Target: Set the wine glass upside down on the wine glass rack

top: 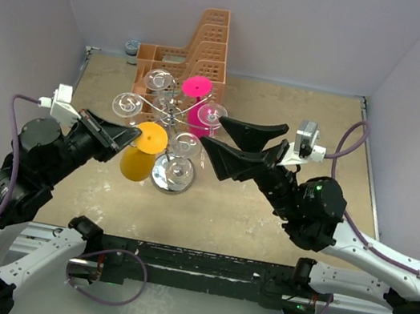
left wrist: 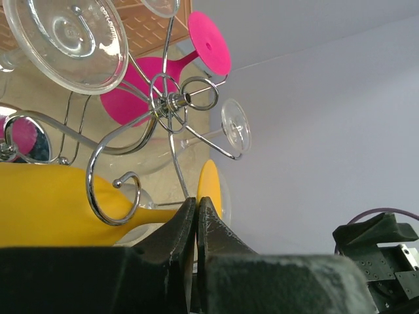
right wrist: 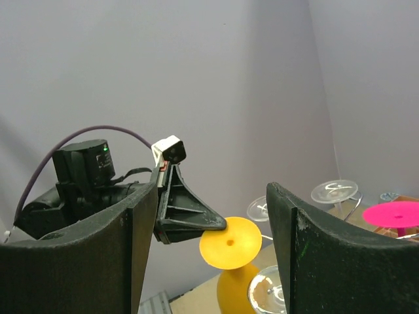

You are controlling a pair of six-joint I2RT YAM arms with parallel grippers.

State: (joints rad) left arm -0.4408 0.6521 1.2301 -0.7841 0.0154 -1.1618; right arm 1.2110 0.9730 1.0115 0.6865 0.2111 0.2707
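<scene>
Pink glass, clear glasses crowd rack; wine glass alongside.

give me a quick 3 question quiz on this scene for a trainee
1. True or false: the left gripper is shut on the stem of the yellow wine glass.
2. Pick one. The right gripper is: A) shut on the yellow wine glass, B) open, holding nothing, C) out of view.
3. Fill the gap: near the wine glass rack, the yellow wine glass is held with its foot ___ its bowl.

Key: 1 false; 2 B; 3 above.
</scene>
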